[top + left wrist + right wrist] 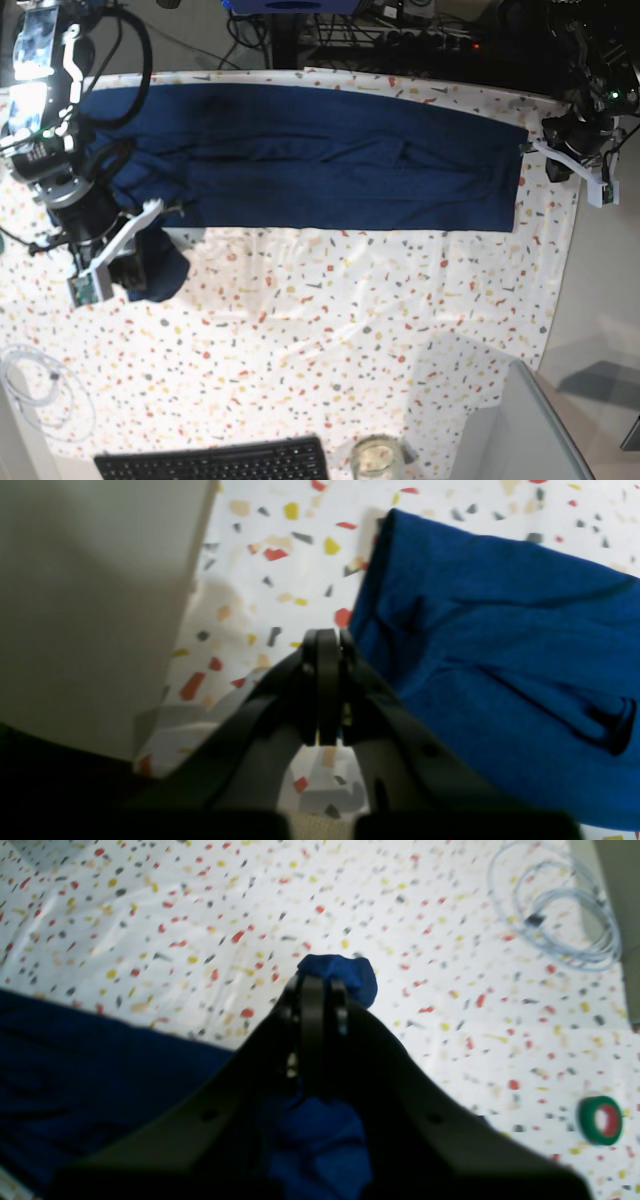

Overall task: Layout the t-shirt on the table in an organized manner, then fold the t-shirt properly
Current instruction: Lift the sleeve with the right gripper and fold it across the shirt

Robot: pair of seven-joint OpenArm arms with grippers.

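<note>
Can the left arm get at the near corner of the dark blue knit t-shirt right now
Probably yes: the shut left gripper sits beside the dark blue knit t-shirt edge, nothing between them on the speckled white table, though it must open first.

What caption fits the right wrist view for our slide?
Right end effector shut on a bunched fold of the dark navy blue knit t-shirt above the speckled terrazzo-patterned table.

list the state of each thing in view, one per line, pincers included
t-shirt: folded into a long band across the far side of the table, one end lifted
left pincer: shut, empty, beside the shirt's edge
right pincer: shut on a bunch of the t-shirt
table: covered by a speckled cloth, slightly wrinkled
cable: coiled, lying loose
tape roll: lying flat
keyboard: at the near edge, partly out of frame
</note>
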